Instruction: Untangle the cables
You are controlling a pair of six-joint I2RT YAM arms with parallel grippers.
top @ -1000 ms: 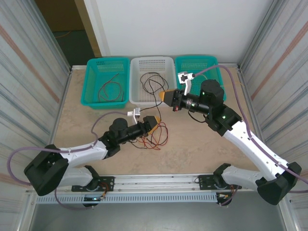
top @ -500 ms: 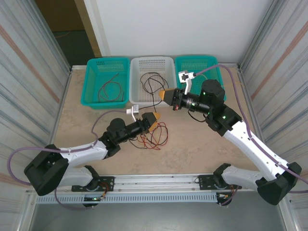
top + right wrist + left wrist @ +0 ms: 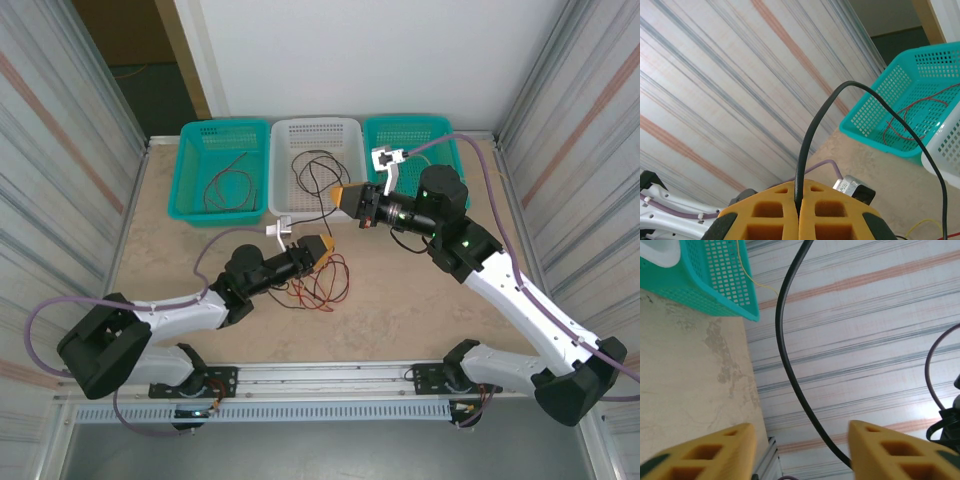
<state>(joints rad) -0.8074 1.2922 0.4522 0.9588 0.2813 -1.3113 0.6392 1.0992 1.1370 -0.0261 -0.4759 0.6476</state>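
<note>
Thin cables [image 3: 318, 285] in red, dark and yellow lie as a loose tangle of loops on the mottled beige table [image 3: 170, 250], just beside the left gripper [image 3: 325, 245]. Its yellow, hollow-celled jaws stand partly open, with a smooth black cable [image 3: 785, 340] running between them ungripped. The right gripper [image 3: 799, 187] has its matching jaws pressed shut on that black cable, which arches up from them near the perforated white basket [image 3: 290, 205] and the left teal basket [image 3: 188, 195], where more wire loops lie.
</note>
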